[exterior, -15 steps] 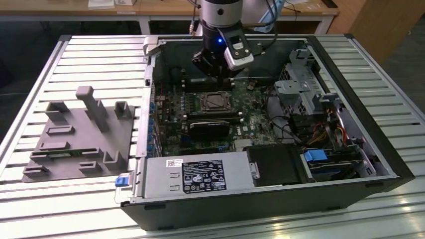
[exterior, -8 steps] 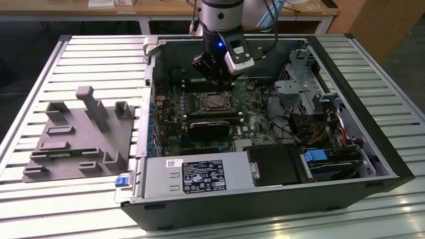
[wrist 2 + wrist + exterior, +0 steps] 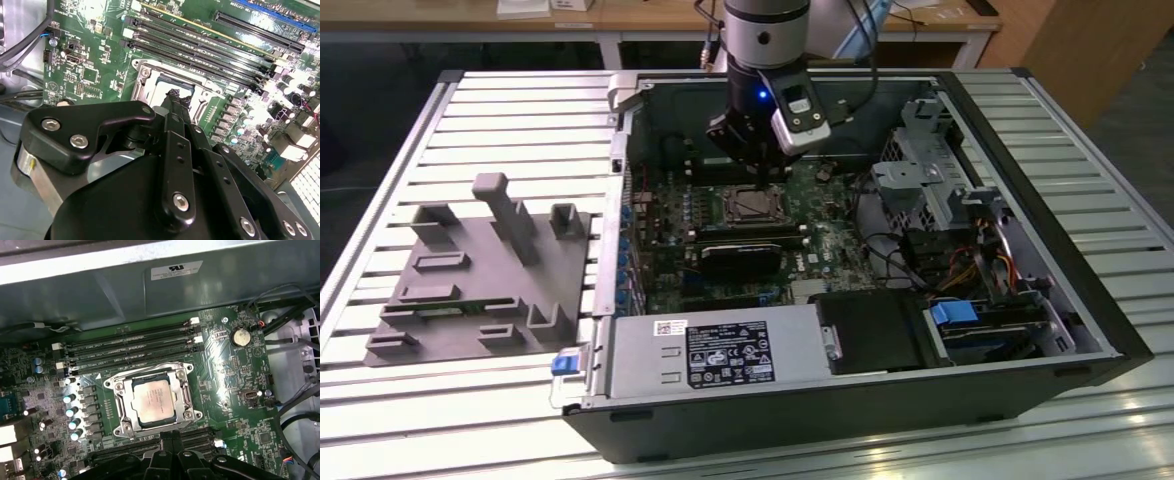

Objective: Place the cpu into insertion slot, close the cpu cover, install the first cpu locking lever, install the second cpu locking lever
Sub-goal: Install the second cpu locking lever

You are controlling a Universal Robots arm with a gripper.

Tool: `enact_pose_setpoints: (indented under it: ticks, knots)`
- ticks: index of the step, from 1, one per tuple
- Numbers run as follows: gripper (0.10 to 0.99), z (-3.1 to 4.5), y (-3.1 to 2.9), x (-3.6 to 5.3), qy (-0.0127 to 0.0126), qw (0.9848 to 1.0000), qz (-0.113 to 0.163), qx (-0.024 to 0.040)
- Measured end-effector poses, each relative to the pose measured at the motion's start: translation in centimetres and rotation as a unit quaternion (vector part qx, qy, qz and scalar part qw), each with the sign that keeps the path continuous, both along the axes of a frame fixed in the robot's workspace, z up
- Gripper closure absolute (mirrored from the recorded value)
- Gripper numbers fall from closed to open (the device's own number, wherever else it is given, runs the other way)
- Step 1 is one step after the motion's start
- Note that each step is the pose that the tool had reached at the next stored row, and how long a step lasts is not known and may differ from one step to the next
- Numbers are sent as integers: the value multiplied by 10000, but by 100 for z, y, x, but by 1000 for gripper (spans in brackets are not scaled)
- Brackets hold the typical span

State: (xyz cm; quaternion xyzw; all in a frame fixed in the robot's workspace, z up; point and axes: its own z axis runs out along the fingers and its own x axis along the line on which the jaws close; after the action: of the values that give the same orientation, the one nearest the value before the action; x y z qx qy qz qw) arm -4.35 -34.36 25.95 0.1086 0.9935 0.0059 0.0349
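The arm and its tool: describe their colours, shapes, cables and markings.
In the exterior view the arm is a grey cylinder with a black band, a small blue light below it, and a silver-white box clipped on one side. Thin cables hang beside it. The tool is black and narrow. In the second wrist view its matte black linkage plates carry silver screw heads.

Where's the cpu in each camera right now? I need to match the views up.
Exterior view: cpu in the insertion slot, under the gripper.
First wrist view: mid-picture.
Second wrist view: a sliver beyond the fingertips.
Shared landmark: the memory slots.
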Motion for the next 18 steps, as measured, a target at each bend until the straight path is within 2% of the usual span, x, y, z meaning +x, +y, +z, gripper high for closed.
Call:
enact_pose_setpoints:
  ticks: [5,12,16,17,18]
  knots:
    - [980,-20,-5,0,0,10000,0,-1]
    - [980,-77,-19,1,29,10000,1,-2]
    - [980,-110,-59,-1,34,10000,0,-1]
    - [980,-154,-103,-9,34,10000,1,-1]
    - [980,-170,-119,-18,34,10000,1,4]
